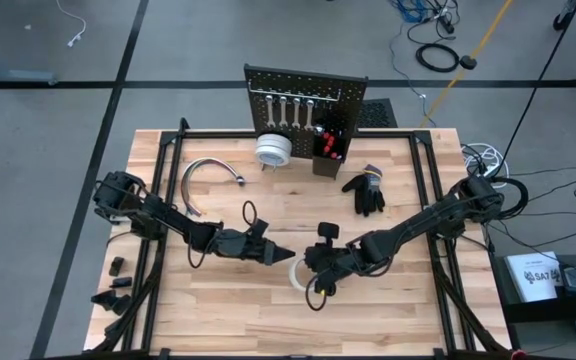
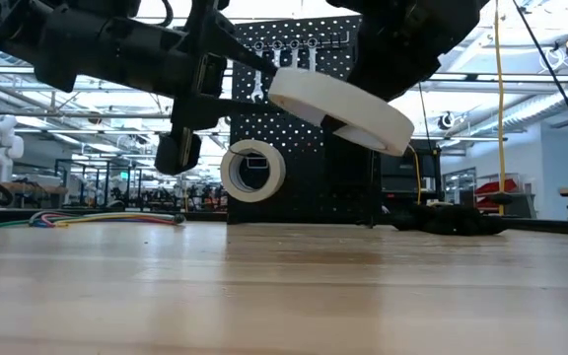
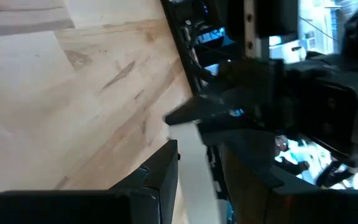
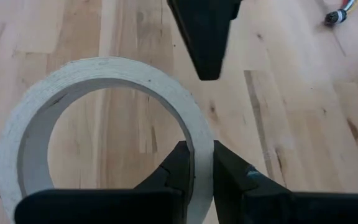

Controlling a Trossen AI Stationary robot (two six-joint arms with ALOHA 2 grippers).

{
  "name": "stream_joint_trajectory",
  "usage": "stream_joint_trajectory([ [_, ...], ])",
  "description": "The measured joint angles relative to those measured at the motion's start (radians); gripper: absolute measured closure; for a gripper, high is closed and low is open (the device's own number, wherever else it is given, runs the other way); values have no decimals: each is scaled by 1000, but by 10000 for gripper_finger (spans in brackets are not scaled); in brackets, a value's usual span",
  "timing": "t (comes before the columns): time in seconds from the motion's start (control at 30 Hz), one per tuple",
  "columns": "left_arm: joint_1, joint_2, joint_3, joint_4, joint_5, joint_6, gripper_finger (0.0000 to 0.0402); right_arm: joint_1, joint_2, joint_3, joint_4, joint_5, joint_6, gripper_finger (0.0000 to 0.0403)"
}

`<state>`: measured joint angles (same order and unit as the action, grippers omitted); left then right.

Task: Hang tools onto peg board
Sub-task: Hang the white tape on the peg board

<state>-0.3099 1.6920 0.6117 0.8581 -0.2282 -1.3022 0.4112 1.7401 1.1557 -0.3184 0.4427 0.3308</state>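
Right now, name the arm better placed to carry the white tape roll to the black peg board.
Right. The right gripper already pinches the white tape roll off the table; the left gripper only points at it. The black peg board stands ahead.

One white tape roll [image 1: 297, 272] sits pinched in the right claw [image 1: 308, 275], lifted clear of the table, just beside the left claw [image 1: 280, 255]. Farther out from both claws, a stack of white tape rolls [image 1: 273, 151] hangs on the peg board [image 1: 306, 95]; its exact number cannot be told. Four silver wrenches [image 1: 290, 111] hang in one row there. One black glove [image 1: 365, 189] and one curved bundle of coloured cables lie beyond the claws
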Motion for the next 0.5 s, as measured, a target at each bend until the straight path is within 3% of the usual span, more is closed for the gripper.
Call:
stream_joint_trajectory([
  [0.5, 0, 0, 0, -10, 19, 6, 278, -36, 0, 0, 0, 3, -19, 368],
])
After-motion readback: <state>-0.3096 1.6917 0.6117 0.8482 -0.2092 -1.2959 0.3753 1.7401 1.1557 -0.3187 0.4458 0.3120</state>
